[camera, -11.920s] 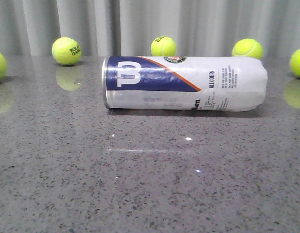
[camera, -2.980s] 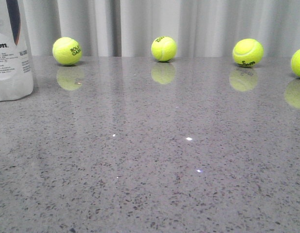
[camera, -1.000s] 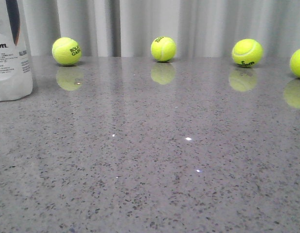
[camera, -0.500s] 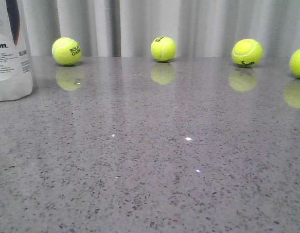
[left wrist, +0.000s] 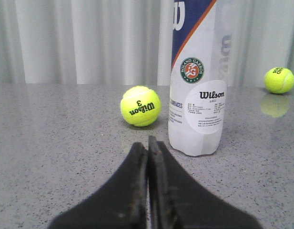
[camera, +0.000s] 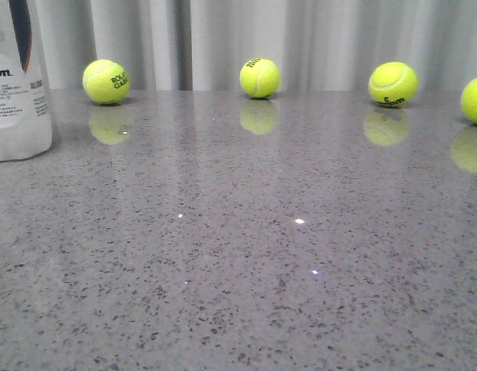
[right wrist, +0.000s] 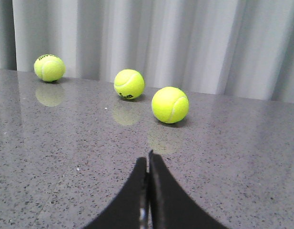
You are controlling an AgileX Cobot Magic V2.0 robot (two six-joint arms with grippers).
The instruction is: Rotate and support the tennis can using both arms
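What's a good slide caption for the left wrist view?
Shut left gripper faces the upright tennis can on the table, tennis ball beside it.

The clear-plastic cylindrical tennis can (camera: 18, 85) stands upright at the frame's left edge on the grey speckled stone table (camera: 246, 263); yellow-green felt tennis balls (camera: 260, 77) line the back

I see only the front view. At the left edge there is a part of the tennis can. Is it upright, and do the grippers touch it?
Observer: In the left wrist view the tennis can stands upright on the table, and the left gripper is shut, apart from it.
Operator: And the right gripper?
Observer: The right gripper is shut too; its view shows only tennis balls, the nearest one ahead of it.
Operator: Is anything close beside the can?
Observer: Yes, a ball marked Wilson 3 lies beside it; whether they touch, I cannot tell.
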